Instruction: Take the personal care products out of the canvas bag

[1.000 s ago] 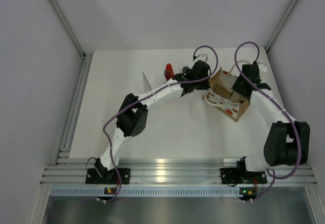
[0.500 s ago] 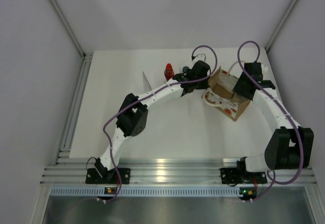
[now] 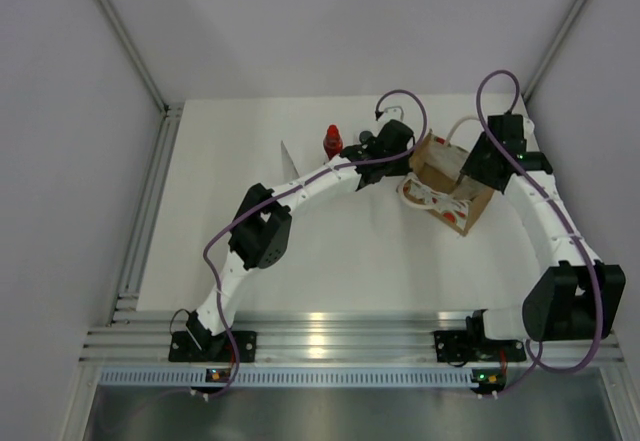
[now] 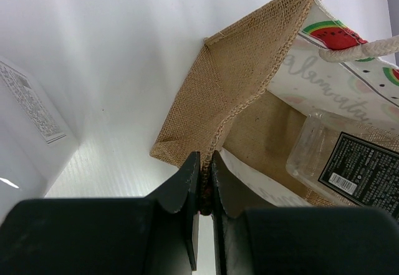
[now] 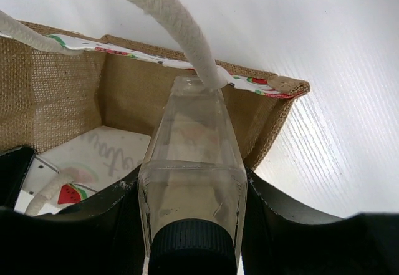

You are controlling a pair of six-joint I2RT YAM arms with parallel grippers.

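Top view, bag: the canvas bag (image 3: 447,187) sits far right on the table (image 3: 330,261), tan inside showing, printed side toward the near edge.
Top view, neighbours: the left gripper (image 3: 411,161) is at its left rim and the right gripper (image 3: 470,179) over its right end. A red bottle (image 3: 332,142) and a white pack (image 3: 287,157) stand apart to the left.
Top view, room: the right wall is close by; open tabletop lies near and left.
Left wrist, tool: fingers pinched tight on the bag's burlap rim.
Left wrist, contents: the clear bottle (image 4: 340,159) shows in the mouth, dark label up.
Right wrist, tool: partly spread jaws clamp the clear bottle's sides.
Right wrist, axis: dark cap toward the wrist, base toward the bag.
Right wrist, in the way: the rope handle (image 5: 163,14) crosses the bottle's far end.
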